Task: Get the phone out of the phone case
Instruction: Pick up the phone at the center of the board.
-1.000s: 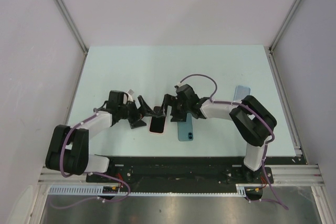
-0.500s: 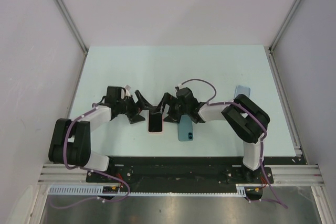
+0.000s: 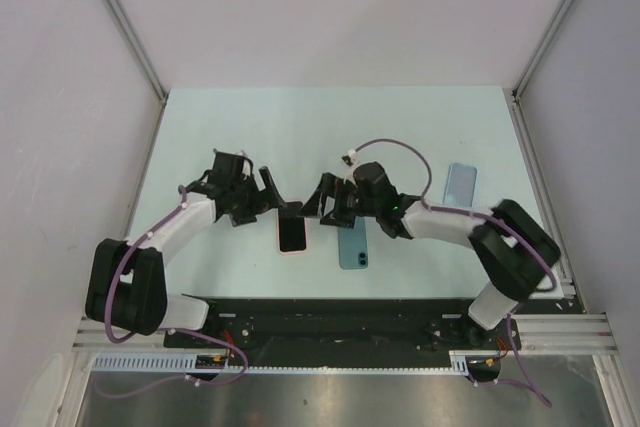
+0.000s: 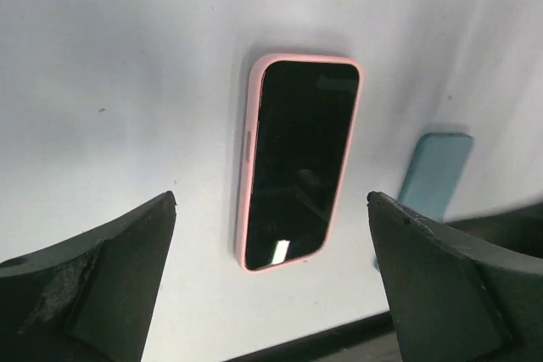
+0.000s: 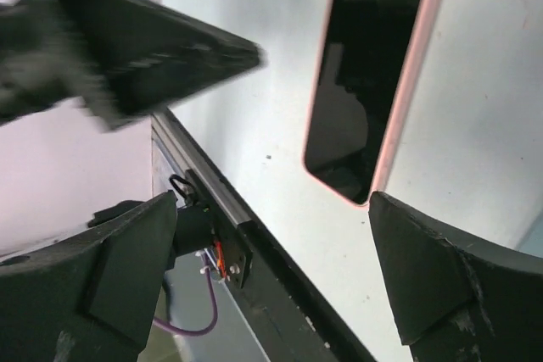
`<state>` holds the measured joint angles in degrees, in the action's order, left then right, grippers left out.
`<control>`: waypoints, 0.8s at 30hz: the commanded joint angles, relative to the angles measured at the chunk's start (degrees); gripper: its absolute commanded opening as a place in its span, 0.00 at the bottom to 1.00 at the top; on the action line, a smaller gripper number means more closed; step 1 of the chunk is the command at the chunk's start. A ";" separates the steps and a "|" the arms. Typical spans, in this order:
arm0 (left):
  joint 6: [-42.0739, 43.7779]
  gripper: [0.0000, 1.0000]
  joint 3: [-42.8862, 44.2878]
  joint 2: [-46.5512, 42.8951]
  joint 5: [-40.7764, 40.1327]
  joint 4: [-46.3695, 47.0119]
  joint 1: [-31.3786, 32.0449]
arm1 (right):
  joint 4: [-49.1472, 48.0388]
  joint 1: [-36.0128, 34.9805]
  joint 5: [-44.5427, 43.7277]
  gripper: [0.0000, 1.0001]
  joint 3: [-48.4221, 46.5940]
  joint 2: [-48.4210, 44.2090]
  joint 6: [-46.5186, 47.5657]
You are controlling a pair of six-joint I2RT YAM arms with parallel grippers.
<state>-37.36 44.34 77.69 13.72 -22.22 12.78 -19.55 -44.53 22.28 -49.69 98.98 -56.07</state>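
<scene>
The phone, dark screen up, sits in its pink case [image 3: 293, 234] and lies flat on the pale table. It shows in the left wrist view [image 4: 301, 163] and the right wrist view [image 5: 369, 82]. My left gripper [image 3: 278, 195] is open and empty, just left of and behind the phone's far end; in its wrist view [image 4: 271, 281] the phone lies between and beyond the fingers. My right gripper [image 3: 319, 202] is open and empty, just right of the phone's far end, and hovers above the table [image 5: 271, 273].
A teal phone-shaped item [image 3: 353, 247] lies right of the cased phone, also in the left wrist view [image 4: 434, 177]. A light blue flat item [image 3: 460, 184] lies farther right. The black base rail [image 3: 340, 312] runs along the near edge. White walls enclose the table.
Both grippers have drawn back from the phone toward the far side. The right arm's elbow has swung out to the right. The phone has shifted slightly left and lies flat.
</scene>
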 commanded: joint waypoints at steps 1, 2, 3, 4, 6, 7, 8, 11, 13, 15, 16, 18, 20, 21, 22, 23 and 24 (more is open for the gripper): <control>4.23 0.99 5.40 -0.62 -15.80 -8.19 6.81 | 13.91 3.12 -6.89 1.00 -0.67 -14.92 13.26; 4.58 0.99 6.37 0.17 -17.91 -8.89 8.56 | 17.41 3.92 -7.69 1.00 -0.58 -16.70 15.01; 4.93 0.99 8.64 1.31 -19.59 -10.29 11.89 | 18.75 4.89 -8.91 1.00 -0.32 -18.45 15.72; 5.28 1.00 9.79 3.67 -20.65 -11.00 13.31 | 19.37 6.03 -9.27 1.00 0.29 -20.39 16.25; 5.64 1.00 12.86 6.41 -22.50 -12.84 16.30 | 23.58 9.80 -9.28 1.00 1.08 -25.05 17.31; 5.37 1.00 13.31 8.51 -22.33 -12.85 16.93 | 24.38 10.95 -9.19 1.00 1.70 -26.28 17.66; 5.02 1.00 13.67 9.31 -22.24 -12.76 17.63 | 26.04 13.48 -9.01 1.00 2.05 -28.38 18.45; 3.88 1.00 14.64 11.95 -24.16 -12.68 20.26 | 28.51 17.10 -8.31 1.00 3.37 -31.03 19.33; 3.88 1.00 15.34 13.44 -26.45 -13.29 22.99 | 28.52 18.25 -7.26 1.00 4.42 -31.91 19.16; 3.62 1.00 15.52 16.26 -27.60 -13.55 23.96 | 28.34 18.87 -5.51 1.00 5.57 -32.10 19.25; 3.27 1.00 15.26 16.96 -27.43 -13.38 24.05 | 28.25 18.78 -5.32 1.00 5.74 -32.01 19.16; 3.09 1.00 14.99 18.72 -26.64 -12.68 24.05 | 27.99 18.78 -4.53 1.00 6.45 -31.74 18.99; 2.82 1.00 14.73 19.34 -25.67 -11.80 24.05 | 27.38 18.69 -4.09 1.00 6.97 -31.65 18.63; 2.82 1.00 14.73 19.95 -24.62 -10.84 24.05 | 27.37 18.69 -4.00 1.00 7.24 -31.57 18.63; 2.74 1.00 14.90 20.22 -24.70 -10.66 24.05 | 27.20 18.69 -4.00 1.00 7.24 -31.57 18.55; 2.74 1.00 15.77 20.74 -25.14 -10.74 23.79 | 27.11 18.61 -3.65 1.00 7.33 -31.57 18.54; 2.74 1.00 16.22 21.70 -25.49 -10.74 23.61 | 27.11 18.69 -3.48 1.00 7.33 -31.48 18.54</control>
<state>-33.26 57.91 97.67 -10.24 -33.69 36.84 8.45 -25.78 17.21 -42.28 67.83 -38.48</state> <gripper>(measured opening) 0.996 0.994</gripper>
